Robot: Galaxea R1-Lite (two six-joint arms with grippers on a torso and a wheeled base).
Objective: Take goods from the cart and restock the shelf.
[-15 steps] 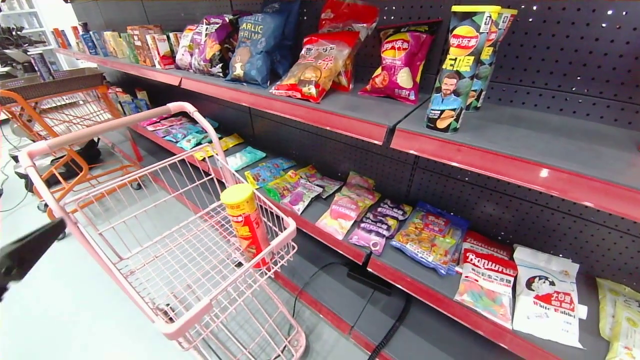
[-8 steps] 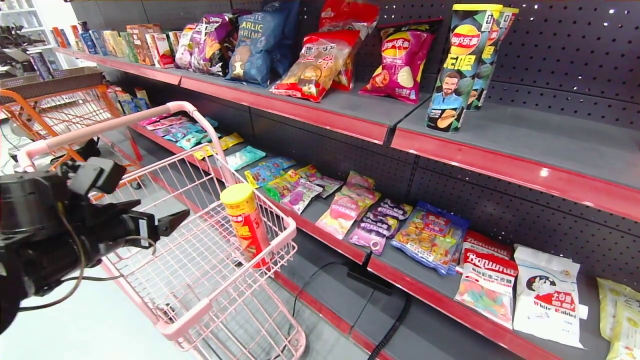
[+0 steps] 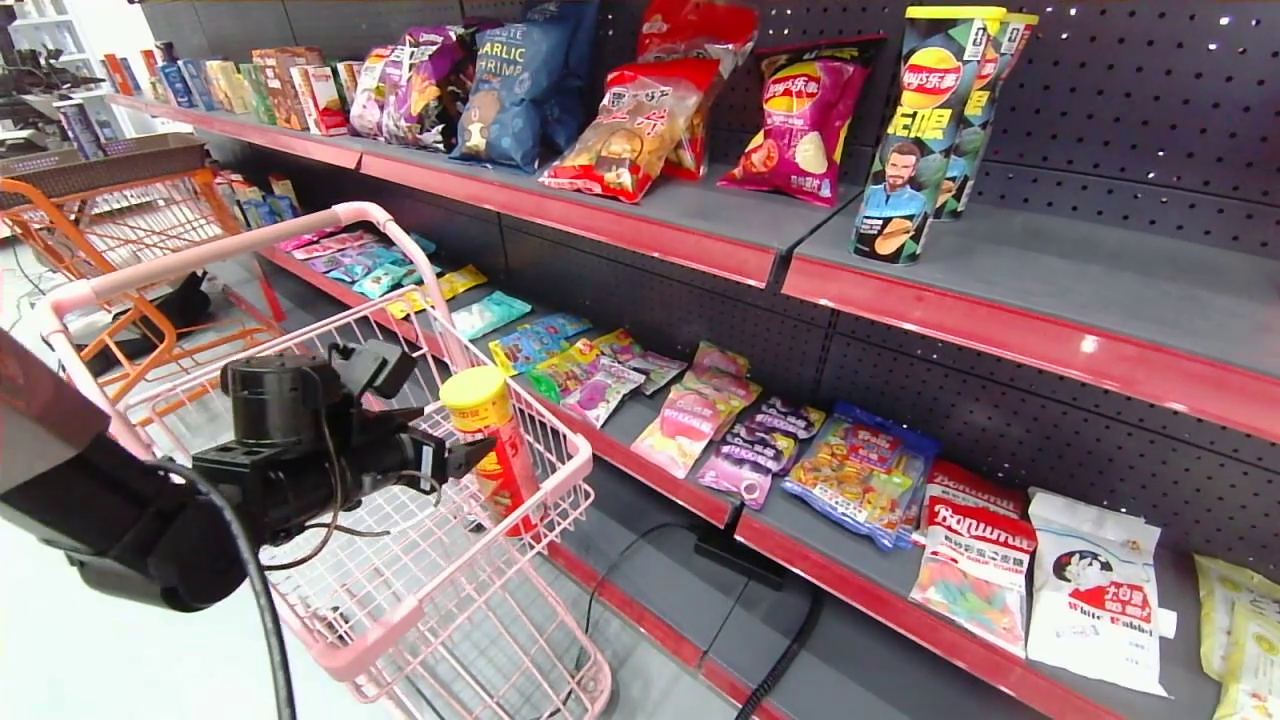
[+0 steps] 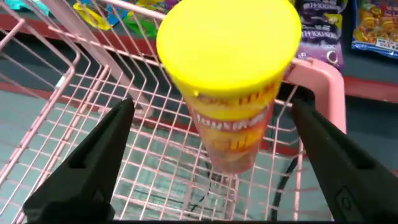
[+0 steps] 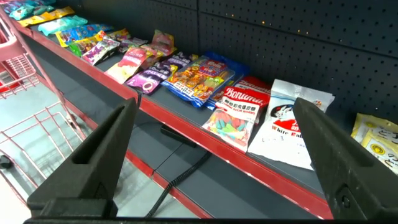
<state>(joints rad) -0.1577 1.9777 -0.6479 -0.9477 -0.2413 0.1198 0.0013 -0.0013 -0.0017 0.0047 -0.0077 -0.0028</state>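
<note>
**Shop aisle, pink cart: left arm lined up on the can**

Shelving of dark pegboard with red-edged boards runs along the aisle, and the pink cart (image 3: 560, 470) is parked against it. One item is in the cart: a tall can (image 4: 227, 43) with a yellow lid and a red-and-yellow wrap. It stands in the front corner, leaning slightly on the wire.

Left gripper (image 4: 212, 104): jaws spread wide, one either side of the can near its top, not touching it. Right gripper (image 5: 214, 104): jaws also apart, holding nothing, held level in front of the lower shelf (image 3: 770, 520) with its candy bags.

Risks, as judged:
- An off-centre close would shove the leaning can over before the grip bites.
- A grip on the lid alone could pop it off.
- A finger could snag in the cart wire.

Labels: the wrap carries lettering, unreadable from the wrist. Similar tall cans (image 3: 915, 140) stand on the upper shelf (image 3: 1050, 270), a likely destination.
</note>
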